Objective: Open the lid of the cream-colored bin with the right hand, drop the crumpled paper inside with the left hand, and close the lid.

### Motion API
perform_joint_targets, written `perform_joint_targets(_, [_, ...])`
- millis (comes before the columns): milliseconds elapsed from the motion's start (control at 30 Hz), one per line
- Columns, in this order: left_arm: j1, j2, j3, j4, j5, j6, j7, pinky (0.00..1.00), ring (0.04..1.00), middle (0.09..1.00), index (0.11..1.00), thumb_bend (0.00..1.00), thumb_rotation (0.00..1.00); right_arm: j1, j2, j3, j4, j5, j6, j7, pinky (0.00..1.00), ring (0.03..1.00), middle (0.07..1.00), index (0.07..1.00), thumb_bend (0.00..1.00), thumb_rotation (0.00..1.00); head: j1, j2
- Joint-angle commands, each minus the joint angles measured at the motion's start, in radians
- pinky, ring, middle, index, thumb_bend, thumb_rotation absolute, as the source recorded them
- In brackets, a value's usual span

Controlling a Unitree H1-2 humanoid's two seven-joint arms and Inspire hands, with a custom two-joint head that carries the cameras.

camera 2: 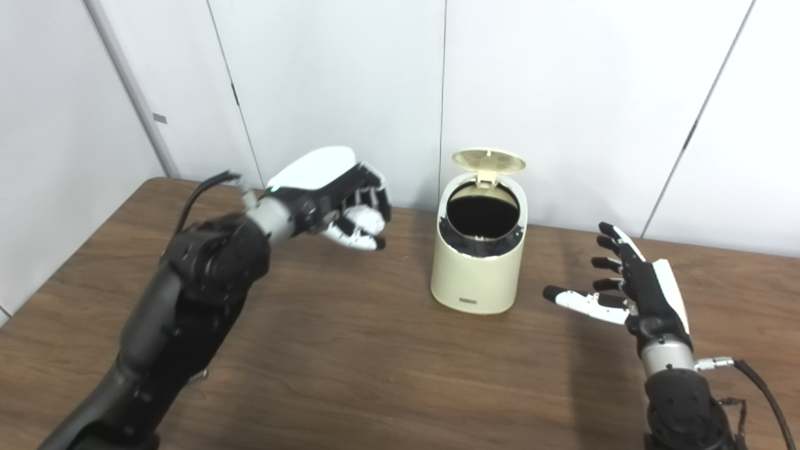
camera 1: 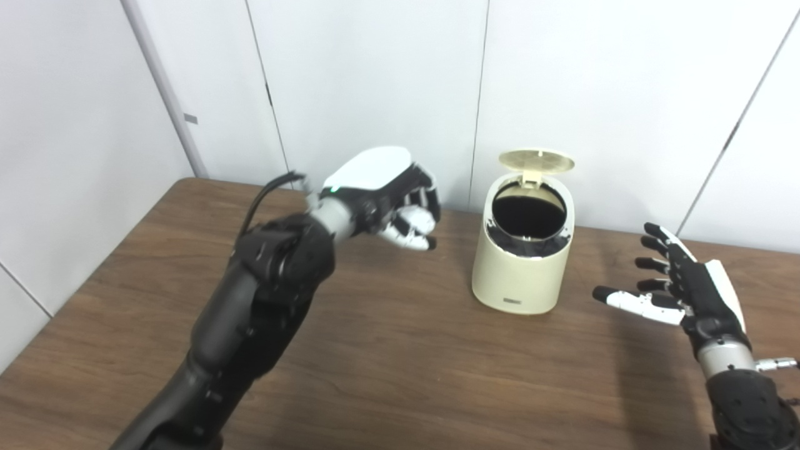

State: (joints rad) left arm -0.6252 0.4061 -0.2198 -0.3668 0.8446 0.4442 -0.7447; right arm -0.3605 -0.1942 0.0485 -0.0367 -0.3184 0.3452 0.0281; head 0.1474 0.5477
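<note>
bin (camera 1: 522, 269) lid (camera 1: 536, 160) up — right hand (camera 1: 681, 281) spread

Whether the left robot hand (camera 1: 400, 203) holds the crumpled paper can't be seen behind its curled fingers (camera 1: 412, 226). The bin (camera 2: 478, 253) mouth is black; its contents can't be made out. The small label (camera 2: 467, 302) at its base is unreadable.

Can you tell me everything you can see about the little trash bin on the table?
The bin is small, round and cream-colored, and looks like smooth plastic. It stands upright on the brown wooden table, near the wall. Its round lid is flipped up on a hinge at the back, so the dark inside shows. A small dark label sits low on its front. Neither hand touches it.
</note>
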Motion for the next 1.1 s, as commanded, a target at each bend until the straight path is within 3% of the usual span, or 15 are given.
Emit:
perform_joint_targets(0, [-0.073, -0.014, 0.002, 0.026, -0.021, -0.023, 0.041, 0.34, 0.394, 0.480, 0.526, 0.50, 0.00, -0.044, 0.000, 0.005, -0.010, -0.007, -0.059, -0.025, 0.61, 0.798, 0.884, 0.911, 0.87, 0.28, -0.014, -0.004])
perform_joint_targets(267, [-0.139, -0.071, -0.043, 0.178, -0.063, -0.068, 0.107, 0.36, 0.401, 0.483, 0.516, 0.50, 0.00, -0.041, 0.030, 0.042, -0.002, -0.043, -0.053, -0.049, 0.59, 0.776, 0.896, 0.903, 0.85, 0.27, -0.072, -0.014])
perform_joint_targets(400, [-0.165, -0.096, -0.054, 0.215, -0.081, -0.081, 0.133, 0.31, 0.381, 0.479, 0.535, 0.50, 0.00, -0.035, 0.038, 0.050, -0.003, -0.041, -0.064, -0.053, 0.63, 0.791, 0.893, 0.900, 0.85, 0.24, -0.103, -0.019])
perform_joint_targets(700, [-0.200, -0.159, -0.081, 0.246, -0.095, -0.052, 0.152, 0.25, 0.361, 0.457, 0.531, 0.50, 0.00, -0.037, 0.049, 0.051, 0.002, -0.050, -0.062, -0.064, 0.60, 0.779, 0.889, 0.902, 0.86, 0.26, -0.145, -0.020])
perform_joint_targets(1067, [-0.237, -0.213, -0.111, 0.267, -0.089, -0.051, 0.165, 0.28, 0.380, 0.473, 0.527, 0.50, 0.00, -0.033, 0.051, 0.053, 0.001, -0.051, -0.057, -0.062, 0.62, 0.783, 0.907, 0.912, 0.85, 0.26, -0.156, -0.021])
